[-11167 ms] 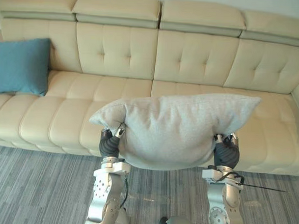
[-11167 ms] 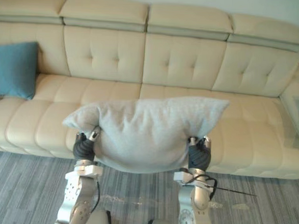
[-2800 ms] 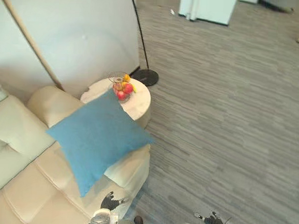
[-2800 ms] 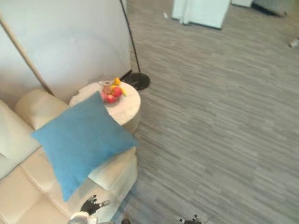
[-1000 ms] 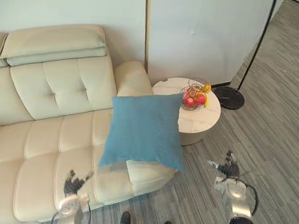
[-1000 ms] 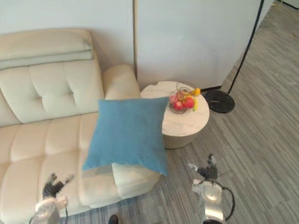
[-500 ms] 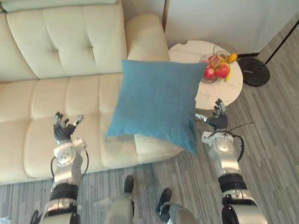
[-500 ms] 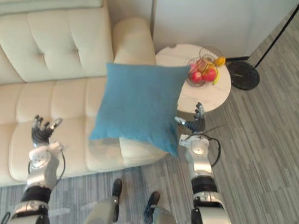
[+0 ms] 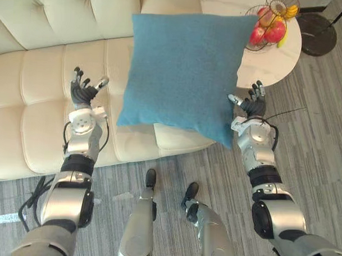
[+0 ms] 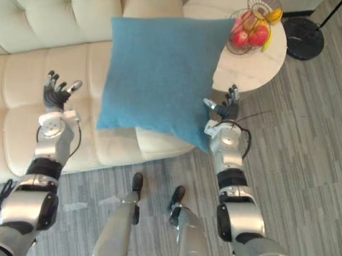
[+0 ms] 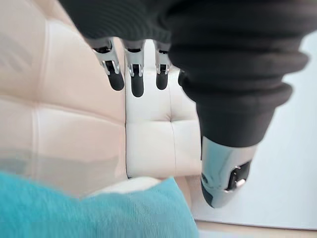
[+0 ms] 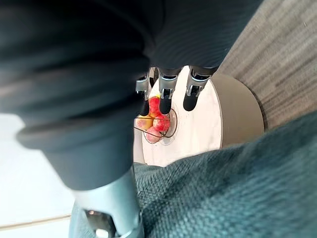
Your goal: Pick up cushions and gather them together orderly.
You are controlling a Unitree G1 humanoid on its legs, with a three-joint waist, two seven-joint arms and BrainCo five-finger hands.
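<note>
A square blue cushion [image 9: 184,72] leans over the cream sofa's [image 9: 42,101] right end, its lower corner hanging past the seat edge. My left hand [image 9: 84,92] is raised over the seat to the cushion's left, fingers spread and straight, apart from the cushion. My right hand [image 9: 250,104] is up at the cushion's right edge, fingers straight, close beside the fabric. In the right wrist view the cushion's weave [image 12: 233,183] lies right by the thumb. In the left wrist view a strip of the blue cushion [image 11: 94,213] shows below the straight fingers [image 11: 136,82].
A round white side table [image 9: 272,58] stands right of the sofa with a wire bowl of fruit [image 9: 270,22] on it. A floor lamp's dark base [image 9: 318,26] sits beyond it. Grey striped carpet [image 9: 316,155] lies in front.
The camera has dipped and come closer, so the cushion looks larger. Both hands have come down towards the cushion's sides, fingers still straight.
</note>
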